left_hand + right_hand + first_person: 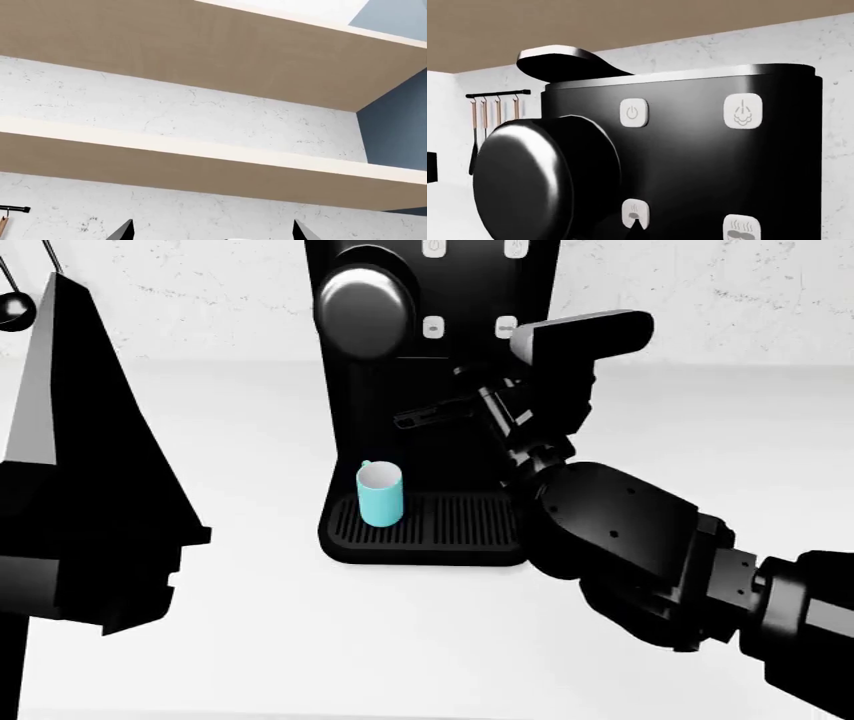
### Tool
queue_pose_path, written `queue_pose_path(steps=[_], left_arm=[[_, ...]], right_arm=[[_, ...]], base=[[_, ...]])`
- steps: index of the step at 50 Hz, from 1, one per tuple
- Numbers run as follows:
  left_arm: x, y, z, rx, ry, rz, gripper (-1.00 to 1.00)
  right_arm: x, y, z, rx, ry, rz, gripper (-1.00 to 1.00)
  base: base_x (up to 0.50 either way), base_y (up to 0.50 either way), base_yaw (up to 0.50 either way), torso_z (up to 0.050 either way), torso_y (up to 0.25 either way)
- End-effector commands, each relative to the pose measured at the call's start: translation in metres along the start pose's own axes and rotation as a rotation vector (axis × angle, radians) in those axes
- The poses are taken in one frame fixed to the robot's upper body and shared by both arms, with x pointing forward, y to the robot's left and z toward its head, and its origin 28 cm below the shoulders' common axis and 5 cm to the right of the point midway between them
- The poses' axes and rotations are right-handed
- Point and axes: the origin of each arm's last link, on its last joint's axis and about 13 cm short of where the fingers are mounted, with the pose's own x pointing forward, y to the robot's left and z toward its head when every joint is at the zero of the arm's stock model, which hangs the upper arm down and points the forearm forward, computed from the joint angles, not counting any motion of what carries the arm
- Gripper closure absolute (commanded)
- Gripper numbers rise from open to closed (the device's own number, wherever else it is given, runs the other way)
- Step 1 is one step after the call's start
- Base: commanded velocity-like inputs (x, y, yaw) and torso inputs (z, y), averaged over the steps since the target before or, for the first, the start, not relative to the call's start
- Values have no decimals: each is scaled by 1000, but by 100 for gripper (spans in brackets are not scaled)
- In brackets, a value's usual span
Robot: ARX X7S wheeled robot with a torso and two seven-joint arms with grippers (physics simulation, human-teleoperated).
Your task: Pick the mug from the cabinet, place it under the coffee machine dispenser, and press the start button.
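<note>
Now the worktop (267,640) carries the coffee machine (441,390), and the mug (380,493) stands on the drip tray (441,520) at its 9 o'clock end, below the dispenser (363,312). Right arm reaches toward the machine's front; the right hand (636,227) shows only one dark tip in front of the lower-left button (634,212), so its spread I cannot tell. Left hand (213,232) is wide and empty, facing the shelves (200,165). One risk: a sideways slip presses a neighbouring button.

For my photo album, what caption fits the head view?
Turquoise mug on the coffee machine drip tray, right gripper reaching toward its buttons.
</note>
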Motion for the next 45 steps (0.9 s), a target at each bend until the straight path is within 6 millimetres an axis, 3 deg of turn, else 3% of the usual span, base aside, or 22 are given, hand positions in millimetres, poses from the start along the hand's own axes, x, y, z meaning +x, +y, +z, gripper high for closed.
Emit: queue_pose_path(steps=[1, 45], left_arm=[[0, 0, 0, 0, -1, 0, -100], [0, 1, 2, -3, -6, 3, -100]], right_arm=[[6, 0, -4, -1, 18, 4, 100], [25, -2, -10, -3, 53, -8, 100]], base=[[0, 0, 0, 0, 0], [0, 0, 0, 0, 0]])
